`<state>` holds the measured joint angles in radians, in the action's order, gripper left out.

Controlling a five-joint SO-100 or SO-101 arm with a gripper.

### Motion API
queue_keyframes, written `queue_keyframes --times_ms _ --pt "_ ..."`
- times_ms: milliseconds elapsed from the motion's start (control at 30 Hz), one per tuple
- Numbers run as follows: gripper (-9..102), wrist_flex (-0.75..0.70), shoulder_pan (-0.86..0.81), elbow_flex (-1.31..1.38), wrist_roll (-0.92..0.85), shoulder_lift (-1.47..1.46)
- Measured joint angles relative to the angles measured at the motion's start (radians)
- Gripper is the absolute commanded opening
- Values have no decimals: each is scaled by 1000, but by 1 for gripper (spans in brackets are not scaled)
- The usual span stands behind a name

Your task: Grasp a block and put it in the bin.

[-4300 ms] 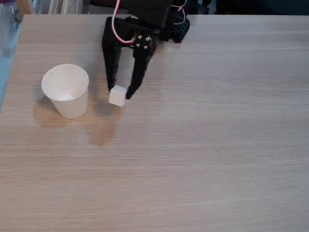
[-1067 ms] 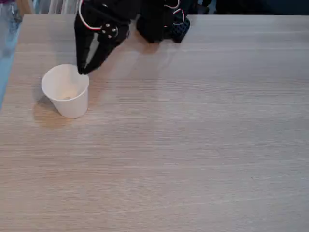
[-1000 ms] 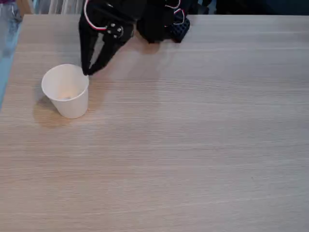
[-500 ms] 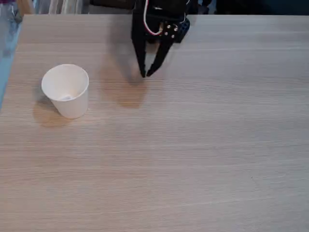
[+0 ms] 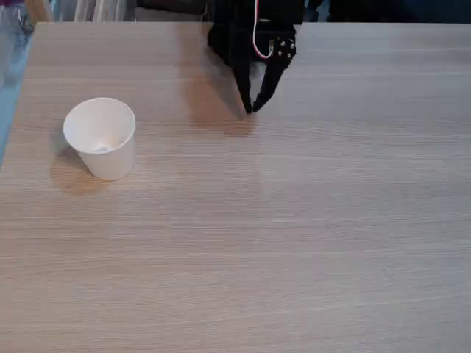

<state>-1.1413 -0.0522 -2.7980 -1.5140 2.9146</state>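
The near part of the pale wood-grain laminate table (image 5: 294, 257), filling the lower half of the frame, carried nothing. Farther in, at the left of the frame, the white tapered paper cup (image 5: 100, 138) stood upright on the table, its round rim wider than its base, casting a soft shadow to its lower left. Low inside the cup a small pale patch was visible against the inner wall; it was too faint to say with certainty that it was the small white cube. Farther still, at the upper centre of the frame, the black two-finger gripper (image 5: 251, 110) pointed down toward the table surface, well apart from the cup and to its right. Its two fingers converged to tips nearly touching, with nothing between them. A red and white cable (image 5: 257, 44) ran along the gripper body. The gripper's shadow lay on the table just to its left
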Motion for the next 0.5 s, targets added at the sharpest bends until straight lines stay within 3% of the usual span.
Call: queue_keyframes --times_ms 500 --pt "0 49 17 -281 -52 268"
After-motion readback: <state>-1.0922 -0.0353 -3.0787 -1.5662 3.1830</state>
